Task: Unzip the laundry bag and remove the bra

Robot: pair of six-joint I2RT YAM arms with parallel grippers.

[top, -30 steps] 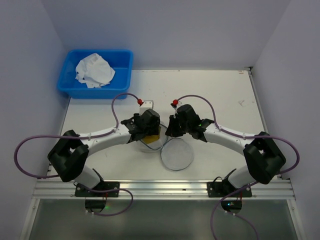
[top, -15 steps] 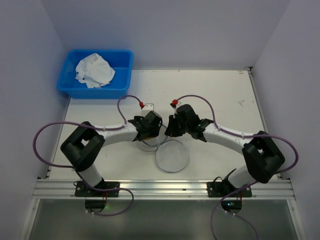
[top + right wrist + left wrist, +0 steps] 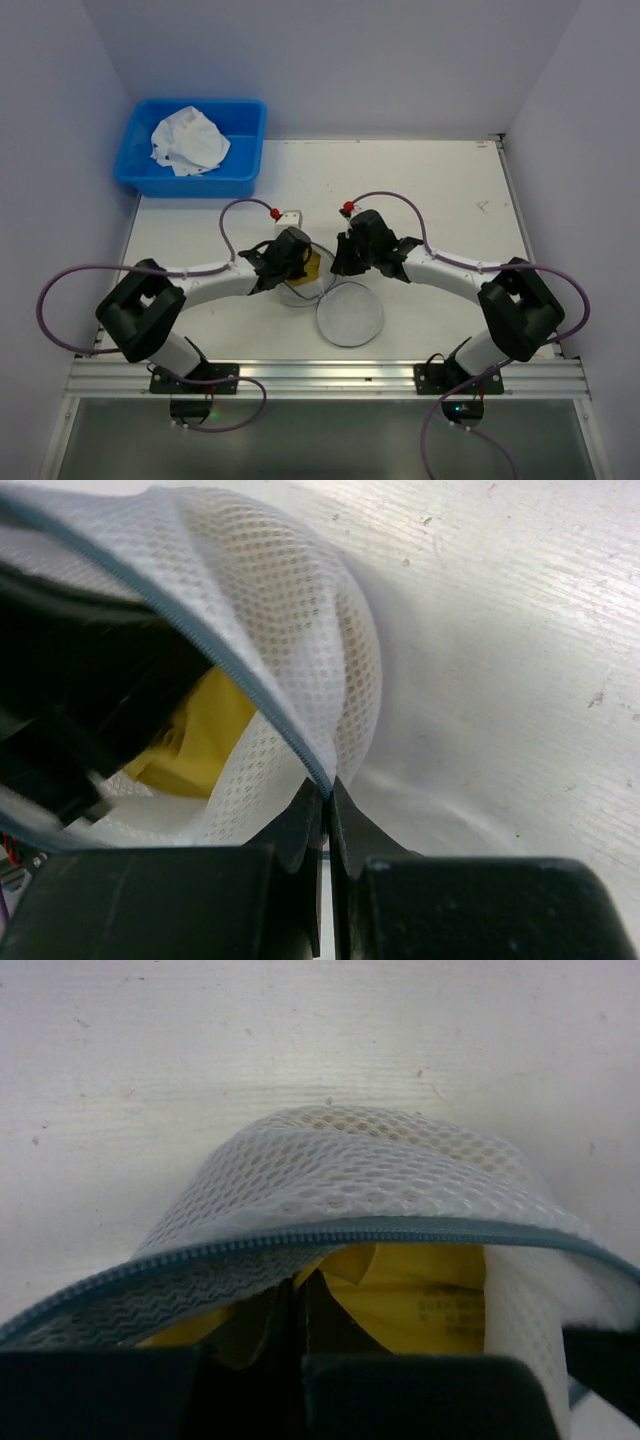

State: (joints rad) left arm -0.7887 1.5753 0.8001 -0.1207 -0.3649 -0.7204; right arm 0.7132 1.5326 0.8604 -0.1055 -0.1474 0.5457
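The laundry bag (image 3: 350, 315) lies unzipped in the middle of the table, its round mesh lid flopped toward the front. In the left wrist view the bag (image 3: 350, 1160) gapes under its dark zipper line. The yellow bra (image 3: 430, 1290) lies inside. My left gripper (image 3: 300, 1282) reaches into the opening and is shut on a fold of the bra. My right gripper (image 3: 328, 785) is shut on the zipper rim of the bag (image 3: 290, 610), holding the mouth up, with the bra (image 3: 200, 735) showing behind. From above, the left gripper (image 3: 300, 268) and the right gripper (image 3: 338, 262) are close together over the bra (image 3: 313, 265).
A blue tub (image 3: 245, 150) stands at the back left corner with a crumpled white cloth (image 3: 188, 140) in it. The table's metal front rail (image 3: 330, 375) runs right under the arm bases. Walls close in on both sides.
The left gripper went from open to shut inside the bag's mouth and the left arm swung in and back. The mesh lid shifted slightly. The right gripper kept its hold on the rim.
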